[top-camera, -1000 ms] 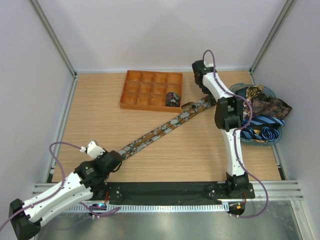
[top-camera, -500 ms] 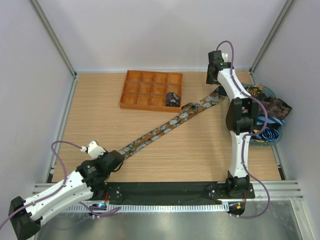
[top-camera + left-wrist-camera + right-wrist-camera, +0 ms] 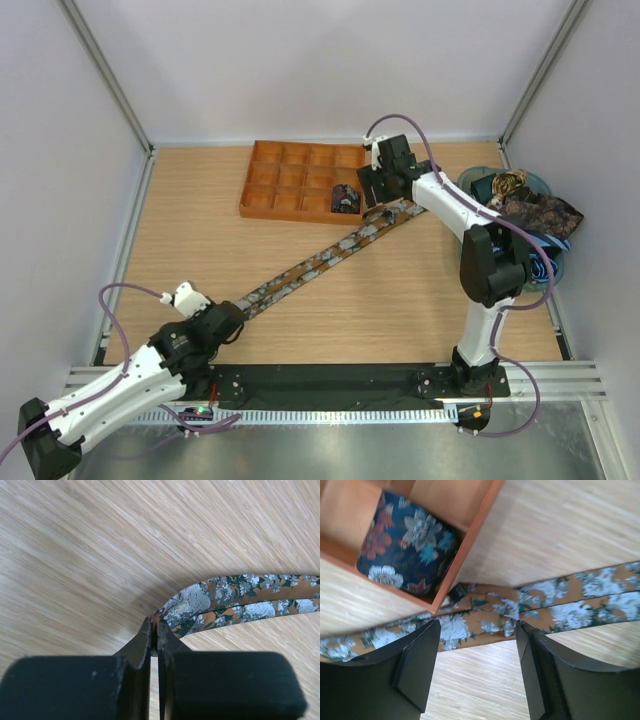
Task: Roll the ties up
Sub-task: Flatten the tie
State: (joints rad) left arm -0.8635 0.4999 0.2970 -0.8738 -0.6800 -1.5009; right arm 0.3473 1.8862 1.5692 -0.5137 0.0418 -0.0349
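Left jaws: pressed together, pinching the folded near end of the tie (image 3: 235, 597); in the wrist view the fabric runs into the slit between them.
Right jaws: spread and holding nothing, at the tie's far stretch just beside the tray (image 3: 470, 545). Whether the tips touch the bench (image 3: 420, 300) cannot be told.
Tie: brown-gold with a pale floral pattern, doubled into two bands lying side by side. It lies flat and unrolled on the bench, running diagonally from front left to the tray's near right corner.
Far end of tie: passes just beside the tray's corner wall and continues a little to its right.
Tray: orange and gridded, at the far middle of the bench.
Rolled tie (image 3: 345, 197): a dark floral coil in the tray's near right corner compartment. In the right wrist view it fills most of that compartment.
Pile (image 3: 535, 212): brown paisley and blue striped ties heaped loose in a teal bowl (image 3: 543, 183) at the right edge of the bench, some draped over the rim.
Left arm (image 3: 130, 375): low at the front left.
Right arm (image 3: 450, 205): reaches toward the tray from the right.
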